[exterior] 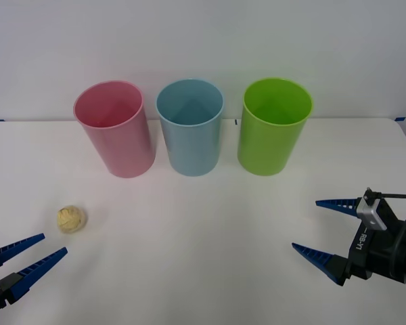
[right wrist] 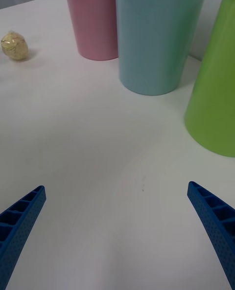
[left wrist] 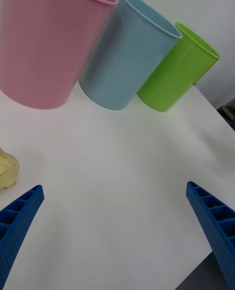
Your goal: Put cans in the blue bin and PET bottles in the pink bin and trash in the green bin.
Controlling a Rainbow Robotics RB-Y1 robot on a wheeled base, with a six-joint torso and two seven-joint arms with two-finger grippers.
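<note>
on the bench point(exterior: 203, 237), near left: paper ball point(exterior: 71, 219) lies loose, well apart from the green bin point(exterior: 274, 126).
left end effector point(exterior: 28, 256) open just beside it, right end effector point(exterior: 325, 229) open, empty; ball likely light, soft, crushable: pinch across its middle.

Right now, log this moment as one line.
trash: on table, front-left | left gripper: open, beside it | right gripper: open, idle front-right | green bin: upright, rightmost
</note>
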